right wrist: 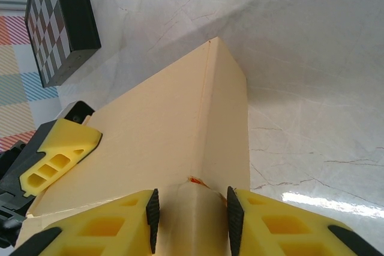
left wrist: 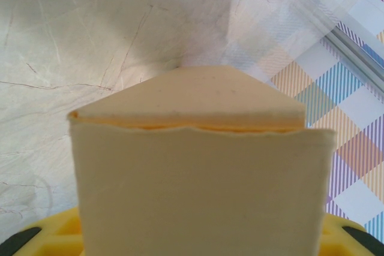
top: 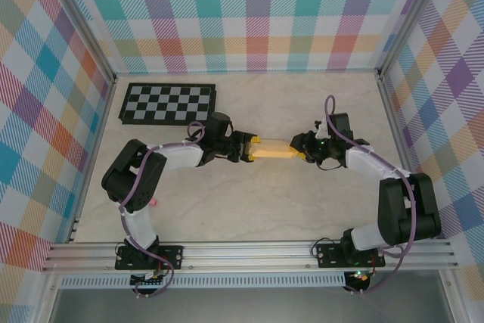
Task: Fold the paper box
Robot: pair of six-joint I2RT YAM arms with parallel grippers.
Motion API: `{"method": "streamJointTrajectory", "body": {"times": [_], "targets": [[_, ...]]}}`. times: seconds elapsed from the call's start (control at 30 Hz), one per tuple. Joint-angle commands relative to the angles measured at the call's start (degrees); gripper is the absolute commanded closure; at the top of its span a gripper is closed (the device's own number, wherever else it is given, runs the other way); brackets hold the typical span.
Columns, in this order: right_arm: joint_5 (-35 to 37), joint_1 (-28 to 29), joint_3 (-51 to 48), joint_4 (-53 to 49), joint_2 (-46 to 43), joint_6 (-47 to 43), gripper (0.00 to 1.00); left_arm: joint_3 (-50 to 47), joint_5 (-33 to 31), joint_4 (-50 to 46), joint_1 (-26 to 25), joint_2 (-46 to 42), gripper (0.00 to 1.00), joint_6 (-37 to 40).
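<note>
A yellow-orange paper box (top: 274, 153), folded into a long, narrow, flat shape, spans the gap between the two robot arms over the middle of the table (top: 249, 209), its long side running left to right. The left claw (top: 246, 149) grips the box's left end, its jaws partly closed with the card between them. From the left wrist camera the pale card stands right against the lens, a tapered flap beyond a straight-cut panel with a thin orange edge showing between them, and yellow fingers (left wrist: 54, 238) peek out at both lower corners. The right claw (top: 306, 150) is at the opposite end, its jaws partly open around a small end flap. In the right wrist view its black pads (right wrist: 153, 220) stand on either side of that flap, a crease runs along the box away from the camera, and one yellow finger of the left claw sits against the box's broad face at the far left. Whether the box touches the tabletop beneath cannot be told. A black-and-white checkerboard (top: 168, 104) lies flat behind the left claw, toward the back left of the pale marbled surface. Pastel checked walls (top: 257, 13) enclose the table on three sides, and a metal rail (top: 249, 255) carrying both arm bases runs along the near edge
</note>
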Motion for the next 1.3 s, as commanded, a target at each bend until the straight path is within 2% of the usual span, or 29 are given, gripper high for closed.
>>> {"method": "streamJointTrajectory", "body": {"times": [0.0, 0.2, 0.33, 0.47, 0.7, 1.03, 1.17, 1.27], "targets": [[-1.2, 1.2, -2.1, 1.5, 2.5, 0.4, 0.65, 0.6, -1.3, -5.7, -0.4, 2.2, 0.77, -0.3], [-0.3, 1.4, -5.4, 5.6, 2.9, 1.4, 0.67, 0.8, -1.3, -5.9, -0.4, 2.2, 0.77, -0.3], [0.6, 1.3, -6.2, 4.9, 2.0, 0.6, 0.64, 0.8, -1.2, -6.0, -0.4, 2.4, 0.77, -0.2], [1.4, 1.3, -6.7, 4.4, 0.3, 0.3, 0.58, 0.9, -1.1, -5.9, -0.4, 2.4, 0.77, -0.2], [3.2, 1.2, -7.8, 4.6, -3.8, 2.6, 0.38, 0.9, -1.0, -6.0, -0.4, 2.4, 0.77, -0.2], [8.2, 0.4, -9.9, 4.1, -9.9, 8.8, 0.35, 1.3, -0.7, -6.3, -0.4, 2.6, 0.76, 0.0], [7.3, -0.9, -9.1, 3.1, -10.9, 10.2, 0.34, 1.0, -0.7, -6.3, -0.4, 2.7, 0.76, 0.1], [7.6, -1.6, -7.9, 0.8, -11.0, 11.2, 0.38, 0.9, -0.8, -6.0, -0.4, 2.6, 0.76, 0.1]]}}
